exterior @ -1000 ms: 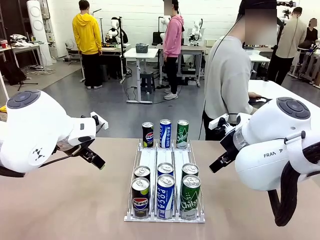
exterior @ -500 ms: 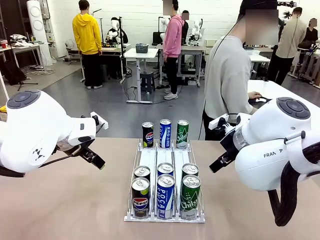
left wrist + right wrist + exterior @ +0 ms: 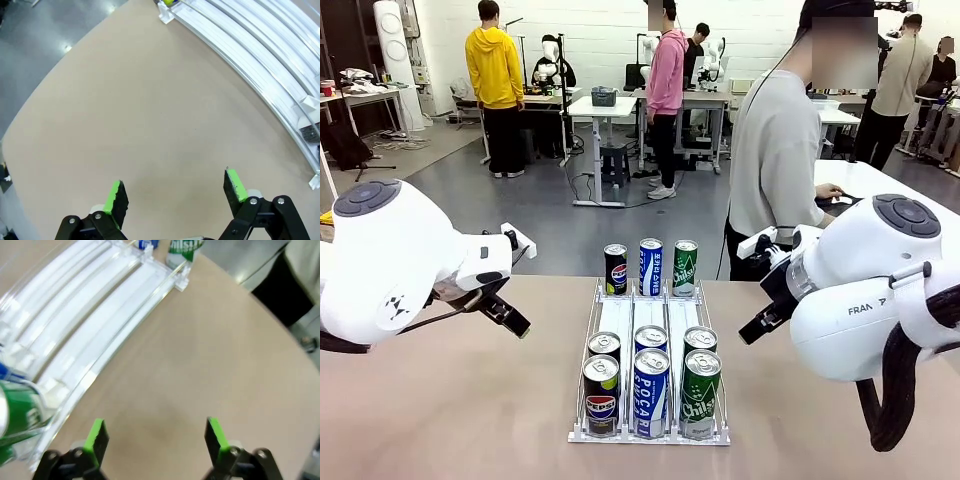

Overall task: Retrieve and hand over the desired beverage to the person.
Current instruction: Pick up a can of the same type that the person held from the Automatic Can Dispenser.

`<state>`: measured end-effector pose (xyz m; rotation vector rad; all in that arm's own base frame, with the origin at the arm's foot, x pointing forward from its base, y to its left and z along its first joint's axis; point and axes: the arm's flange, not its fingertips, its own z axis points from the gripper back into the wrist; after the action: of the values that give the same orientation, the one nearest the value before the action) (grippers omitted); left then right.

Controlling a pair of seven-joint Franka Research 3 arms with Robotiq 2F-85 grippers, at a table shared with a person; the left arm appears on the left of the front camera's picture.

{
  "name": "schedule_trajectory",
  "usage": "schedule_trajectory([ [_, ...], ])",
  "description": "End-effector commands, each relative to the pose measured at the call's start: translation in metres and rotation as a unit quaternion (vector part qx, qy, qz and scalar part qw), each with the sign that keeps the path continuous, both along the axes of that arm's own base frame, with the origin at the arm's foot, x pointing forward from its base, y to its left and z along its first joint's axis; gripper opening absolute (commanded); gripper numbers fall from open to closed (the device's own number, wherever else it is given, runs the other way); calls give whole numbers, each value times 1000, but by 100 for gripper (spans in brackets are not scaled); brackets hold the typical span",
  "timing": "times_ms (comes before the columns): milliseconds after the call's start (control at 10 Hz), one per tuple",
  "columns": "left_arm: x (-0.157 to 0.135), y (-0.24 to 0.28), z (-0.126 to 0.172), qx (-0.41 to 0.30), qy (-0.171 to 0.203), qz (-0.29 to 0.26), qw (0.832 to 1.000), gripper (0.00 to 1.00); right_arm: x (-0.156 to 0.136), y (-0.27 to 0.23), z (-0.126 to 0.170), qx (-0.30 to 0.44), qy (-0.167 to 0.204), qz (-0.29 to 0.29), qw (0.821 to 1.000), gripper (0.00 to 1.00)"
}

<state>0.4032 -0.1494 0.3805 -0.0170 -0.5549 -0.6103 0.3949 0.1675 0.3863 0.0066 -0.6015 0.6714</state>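
Tan table [image 3: 450,420]; white three-lane rack [image 3: 618,318] stands at its middle

green can [image 3: 17,412]: cut by left edge; blurred | rack [image 3: 260,65]: runs off right edge | person [image 3: 775,160]: legs hidden

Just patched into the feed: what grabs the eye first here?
A white plastic three-lane rack sits mid-table holding nine drink cans: dark, blue and green columns, three at the far end, six nearest the robot. The left gripper and right gripper flank it, open and empty above the tan tabletop. A person in a light grey sweatshirt stands beyond the table's far right side.
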Motion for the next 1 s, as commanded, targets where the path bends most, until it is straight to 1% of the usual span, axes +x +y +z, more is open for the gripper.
schedule_trajectory([
  [0, -24, 5, 69, 25, -20, 14, 999, 100, -50, -7, 62, -5, -50, -23, 998, 100],
  [100, -34, 2, 107, 35, -29, 0, 999, 100, -71, -12, 99, -14, -64, -25, 998, 100],
  [200, -48, -5, 142, 46, -46, -5, 998, 100, -92, -15, 134, -19, -76, -31, 996, 100],
  [300, -54, -12, 177, 58, -60, -6, 996, 100, -109, -15, 168, -37, -75, -31, 996, 100],
  [400, -60, -18, 211, 61, -69, -9, 996, 100, -123, -16, 203, -38, -87, -37, 995, 100],
  [500, -69, -21, 234, 58, -78, -4, 995, 100, -135, -15, 224, -45, -90, -38, 994, 100],
  [600, -76, -23, 249, 58, -88, 7, 994, 100, -141, -13, 237, -47, -89, -38, 994, 100],
  [700, -81, -25, 258, 72, -117, 21, 990, 100, -141, -12, 240, -61, -97, -61, 992, 100],
  [800, -82, -18, 252, 50, -87, -18, 995, 100, -148, -24, 235, -36, -98, -34, 994, 100],
  [900, -82, -18, 252, 50, -87, -18, 995, 100, -148, -24, 235, -36, -98, -34, 994, 100],
])
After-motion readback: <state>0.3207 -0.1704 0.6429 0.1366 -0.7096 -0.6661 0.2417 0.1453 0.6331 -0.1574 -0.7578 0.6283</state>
